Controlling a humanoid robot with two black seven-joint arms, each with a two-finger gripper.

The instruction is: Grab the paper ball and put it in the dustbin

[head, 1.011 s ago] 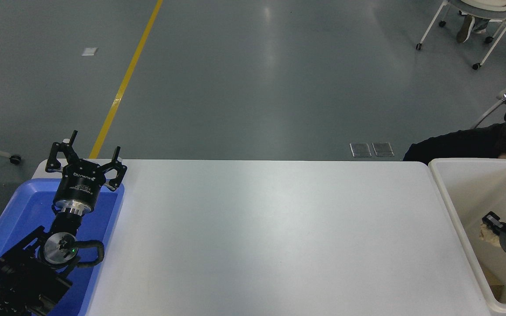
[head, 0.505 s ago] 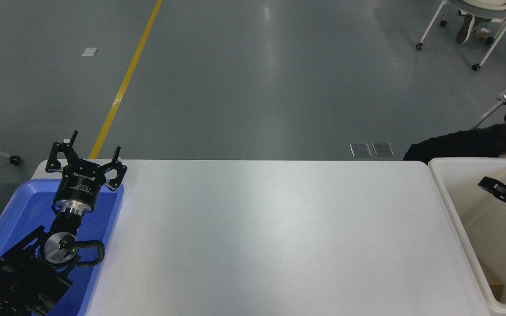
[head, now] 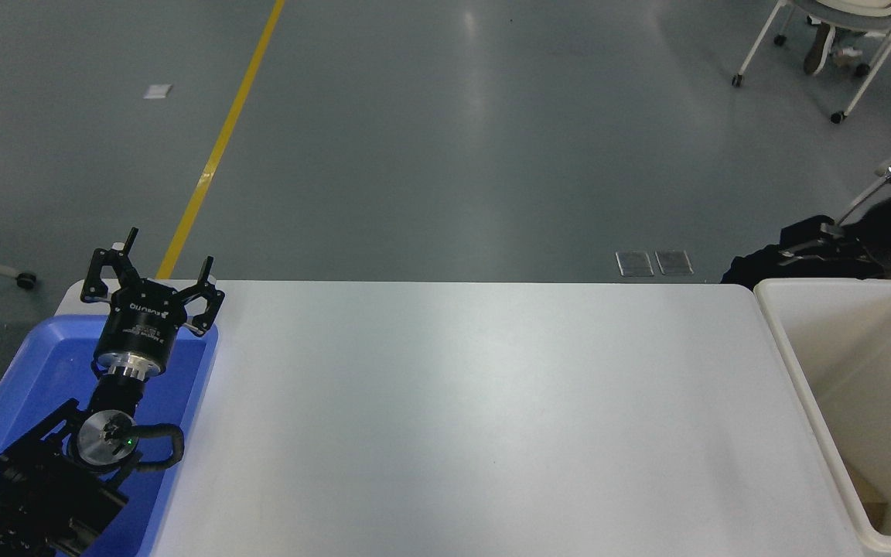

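**Paper ball gone from sight as the right arm lifts clear of the dustbin**

The paper ball cannot be seen now. A second ago a tan wad sat at the right gripper's tip, low inside the dustbin [head: 776, 319]; half a second ago the gripper was higher in the bin with no wad at it. Now the right gripper [head: 805, 249] is blurred, above and beyond the bin's far rim at the far right, and whether its fingers are spread or closed I cannot tell. My reading is that the ball was dropped into the bin, hidden below the picture's edge, so the task looks done or nearly so.

The dustbin is cream-white plastic with smooth, deep walls and a thick rounded rim; a flat brown scrap [head: 869, 500] lies in its near corner. The white table [head: 461, 418] is matte and bare. The left gripper [head: 153, 272], fingers spread wide, is parked over the glossy blue tray [head: 28, 363] at the near left.
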